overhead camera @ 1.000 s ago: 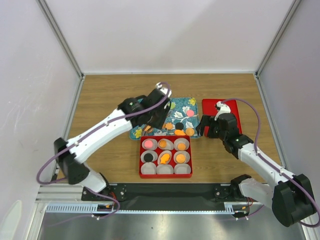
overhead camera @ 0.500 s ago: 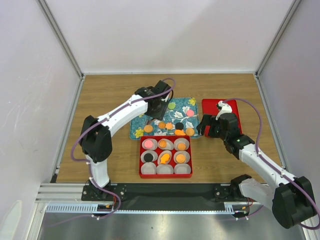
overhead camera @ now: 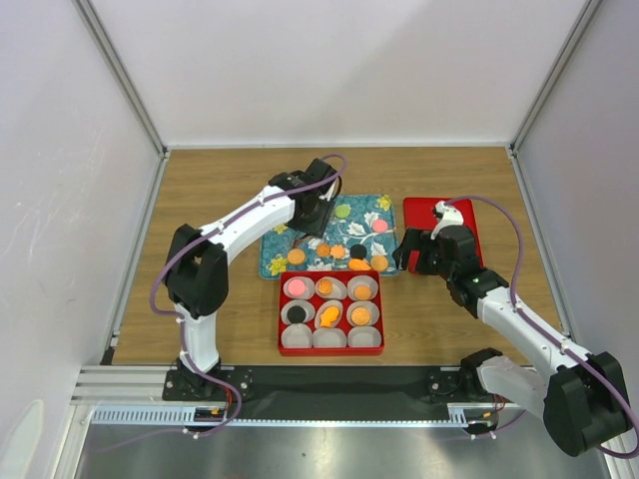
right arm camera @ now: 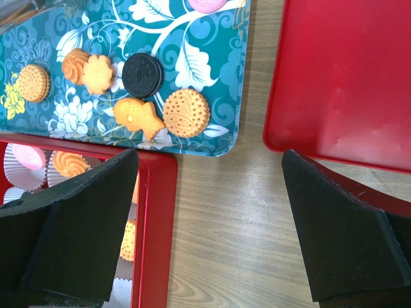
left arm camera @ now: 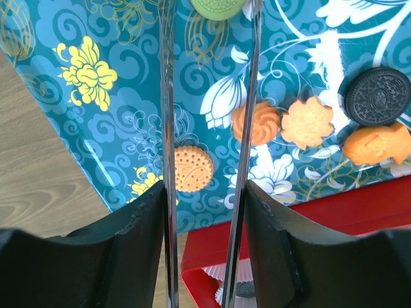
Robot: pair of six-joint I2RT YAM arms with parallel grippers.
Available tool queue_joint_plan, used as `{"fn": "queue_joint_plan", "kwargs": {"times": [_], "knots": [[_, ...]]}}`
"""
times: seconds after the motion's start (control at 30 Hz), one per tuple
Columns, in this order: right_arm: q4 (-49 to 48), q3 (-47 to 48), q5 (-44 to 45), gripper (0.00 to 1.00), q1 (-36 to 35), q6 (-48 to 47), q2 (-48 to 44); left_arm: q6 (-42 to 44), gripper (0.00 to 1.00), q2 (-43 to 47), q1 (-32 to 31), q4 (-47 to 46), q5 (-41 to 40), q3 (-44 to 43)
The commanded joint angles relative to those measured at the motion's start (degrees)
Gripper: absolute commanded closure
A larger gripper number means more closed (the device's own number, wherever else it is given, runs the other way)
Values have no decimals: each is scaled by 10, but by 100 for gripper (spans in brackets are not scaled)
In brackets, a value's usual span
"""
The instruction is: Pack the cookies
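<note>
Left wrist view: my left gripper (left arm camera: 207,160), tongs parted and empty, frames an orange cookie (left arm camera: 193,169) at centre — light, brittle; pinch its rim gently.

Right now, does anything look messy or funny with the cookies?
Nothing looks spilled or broken. Loose cookies lie flat on the teal tray, others sit in paper cups in the red box. One orange cookie in the middle cup looks tilted.

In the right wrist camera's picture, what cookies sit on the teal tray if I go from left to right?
Round orange sandwich cookie → orange swirl cookie → orange flower cookie → black sandwich cookie → orange fish cookie → big round orange cookie, all on the teal tray.
</note>
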State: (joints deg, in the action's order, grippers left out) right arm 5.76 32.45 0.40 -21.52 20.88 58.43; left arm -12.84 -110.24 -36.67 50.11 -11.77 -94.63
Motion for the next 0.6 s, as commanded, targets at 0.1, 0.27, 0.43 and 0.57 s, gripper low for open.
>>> {"fn": "queue_joint_plan", "kwargs": {"times": [0.1, 0.27, 0.43, 0.57], "knots": [[-9, 16, 2, 0, 3, -2, -11, 12, 46, -13, 11, -24, 25, -16], [-9, 16, 1, 0, 2, -1, -10, 9, 50, -17, 14, -21, 33, -21], [-9, 16, 1, 0, 3, -2, -11, 11, 61, -8, 14, -13, 29, -22], [-9, 15, 1, 0, 4, -2, -11, 11, 64, 19, 14, -5, 19, -24]]}}
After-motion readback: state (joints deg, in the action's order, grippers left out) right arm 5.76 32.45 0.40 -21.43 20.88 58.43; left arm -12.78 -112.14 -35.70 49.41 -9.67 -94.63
